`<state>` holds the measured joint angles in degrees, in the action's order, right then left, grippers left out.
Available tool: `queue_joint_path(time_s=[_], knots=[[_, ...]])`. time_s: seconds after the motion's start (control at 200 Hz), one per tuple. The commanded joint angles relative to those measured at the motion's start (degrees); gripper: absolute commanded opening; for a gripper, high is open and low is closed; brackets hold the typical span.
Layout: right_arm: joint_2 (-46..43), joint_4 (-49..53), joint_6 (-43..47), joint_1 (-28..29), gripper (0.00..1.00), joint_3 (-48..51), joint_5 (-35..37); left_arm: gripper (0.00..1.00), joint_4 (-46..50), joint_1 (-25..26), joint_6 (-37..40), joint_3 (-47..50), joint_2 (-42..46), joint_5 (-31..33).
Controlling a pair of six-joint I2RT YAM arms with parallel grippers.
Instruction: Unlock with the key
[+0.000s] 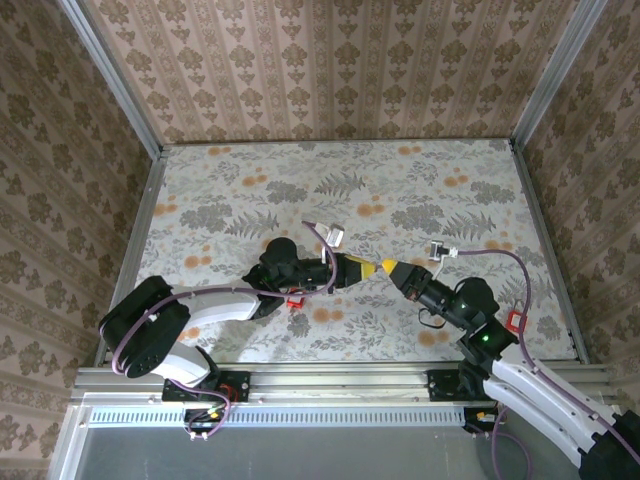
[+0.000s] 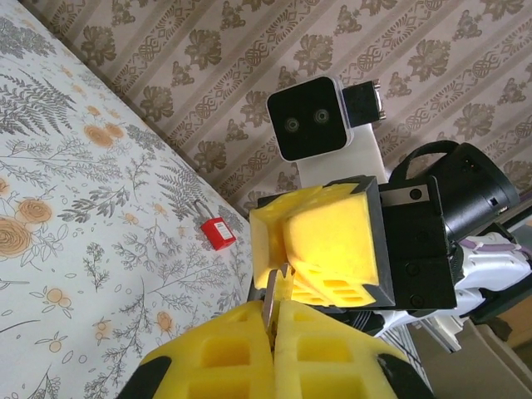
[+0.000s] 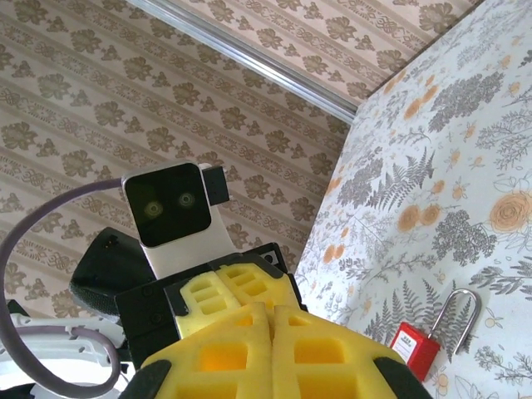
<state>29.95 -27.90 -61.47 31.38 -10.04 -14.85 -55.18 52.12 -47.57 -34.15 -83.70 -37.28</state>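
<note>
The key [image 2: 276,287] is a thin metal blade that stands out from between the yellow fingers of the left gripper [image 2: 274,322], at the bottom middle of the left wrist view. This gripper is closed on the key at its back part. The blade therefore stays free and points forward, toward the right gripper [image 3: 270,320].

In the top view the two grippers meet tip to tip in the middle of the frame, above the counter [image 1: 420,190]. I judge this to be a hand-over or a re-grip of the key in the air, to get a better hold for the lock. In its own wrist view, the fingers of the right gripper lie together with only a thin seam between them. I cannot tell if the tip of the key is between them.

A red padlock [image 3: 414,347] lies flat on the counter at the lower right of the right wrist view, and its silver shackle is open. A second red padlock [image 2: 218,233] lies at the middle left of the left wrist view, near the counter's edge by the wall. Both are apart from the grippers and not held. One padlock probably must be kept steady while the key goes in, and this is not yet done.
</note>
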Motion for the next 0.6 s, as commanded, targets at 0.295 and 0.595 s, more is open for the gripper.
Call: queue_joint_path(time_s=[0.295,0.595], knots=[[-5.17,63.44,6.36,-3.18,0.90,-23.66,21.62,0.00,15.46,-2.79,14.70,-1.16,8.81,7.44],[14.53,103.05,4.64,-13.34,0.94,-43.01,41.79,0.00,20.08,-3.92,18.96,0.91,12.91,6.86]])
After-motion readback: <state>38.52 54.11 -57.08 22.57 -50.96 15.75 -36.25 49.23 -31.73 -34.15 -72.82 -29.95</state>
